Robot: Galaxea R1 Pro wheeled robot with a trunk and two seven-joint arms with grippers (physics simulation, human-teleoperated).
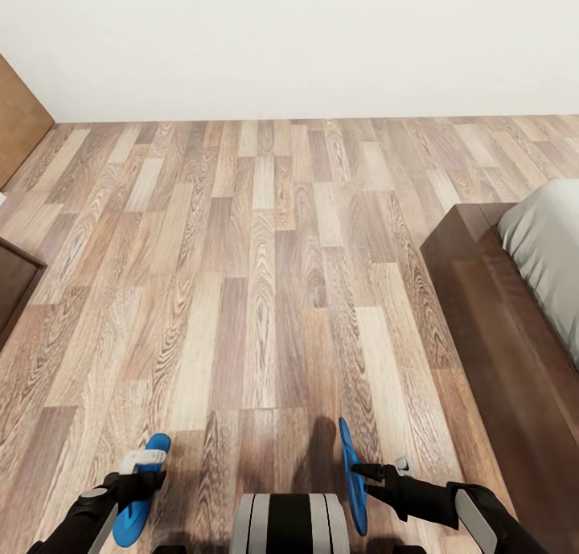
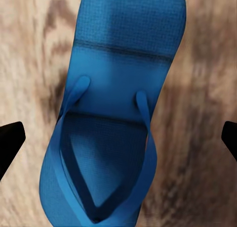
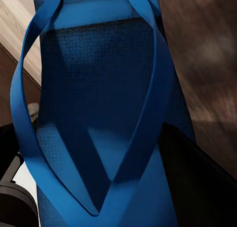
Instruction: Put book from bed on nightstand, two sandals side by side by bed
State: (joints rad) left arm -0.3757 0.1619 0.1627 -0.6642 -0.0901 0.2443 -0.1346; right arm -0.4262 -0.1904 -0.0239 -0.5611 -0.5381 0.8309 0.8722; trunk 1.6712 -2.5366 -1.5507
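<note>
Left of the bed (image 1: 515, 393), the right gripper (image 1: 359, 473) pinches one sandal (image 1: 353, 478) on edge, lengthwise alongside the frame. The left gripper (image 1: 143, 475), fingers spread, hovers over the flat sandal (image 1: 138, 490), farther left, roughly parallel.

A: What is cut off in the head view?

B: The bed (image 1: 490, 313) runs out at the right and lower edges, so only one corner of its frame and a strip of mattress show. A dark cabinet (image 1: 14, 285) at the left edge is mostly outside.

A: And the sandals?

B: The left sandal (image 1: 143, 490) is partly covered by the left tool (image 1: 143, 478). The right sandal (image 1: 352, 473) is seen edge-on. In the right wrist view, the heel and toe of this sandal (image 3: 106, 113) are cropped, and the floor is blurred.
</note>
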